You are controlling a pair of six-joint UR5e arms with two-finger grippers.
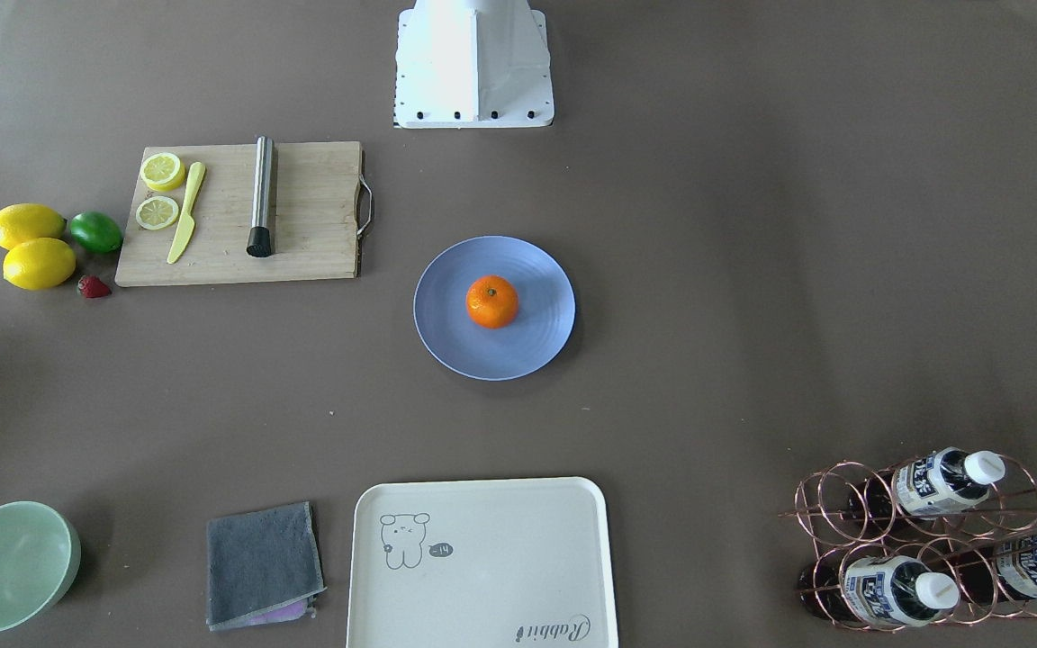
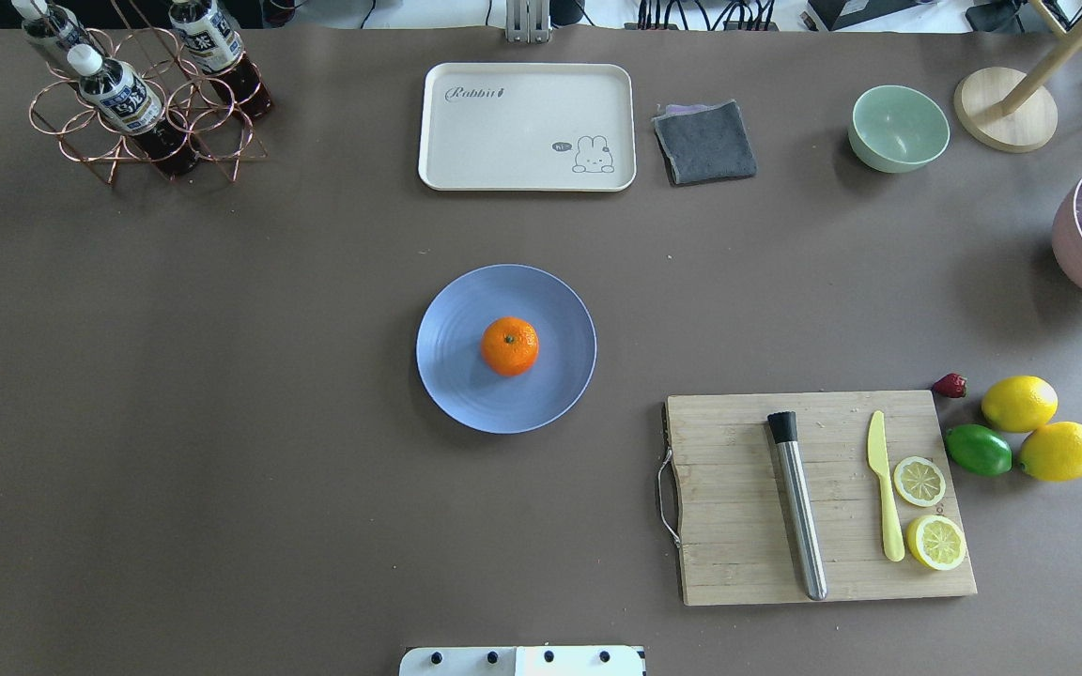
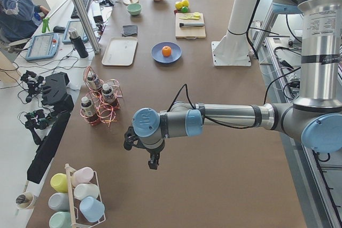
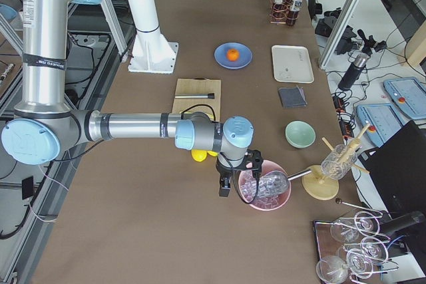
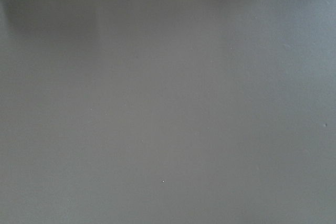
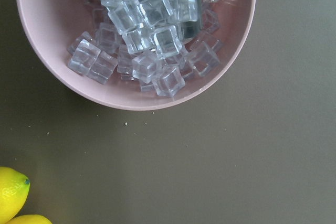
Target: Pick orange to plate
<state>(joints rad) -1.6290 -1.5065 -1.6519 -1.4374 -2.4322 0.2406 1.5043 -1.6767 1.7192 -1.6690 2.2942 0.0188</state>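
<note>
The orange (image 1: 491, 301) rests upright near the middle of the periwinkle-blue plate (image 1: 446, 324), stem dot up; the overhead view shows the same orange (image 2: 509, 345) on the plate (image 2: 452, 361). Neither gripper is close to them. My left gripper (image 3: 152, 161) hangs over bare table far toward the robot's left end, seen only in the exterior left view, and I cannot tell if it is open. My right gripper (image 4: 224, 187) hovers beside a pink bowl of ice cubes (image 4: 265, 191) at the right end, state also unclear.
A wooden cutting board (image 2: 738, 507) holds a steel muddler, yellow knife and lemon slices. Two lemons (image 2: 1020, 403), a lime (image 2: 978, 450) and a strawberry lie beside it. A cream tray (image 2: 527, 127), grey cloth (image 2: 705, 141), green bowl (image 2: 898, 128) and bottle rack (image 2: 142, 103) line the far edge.
</note>
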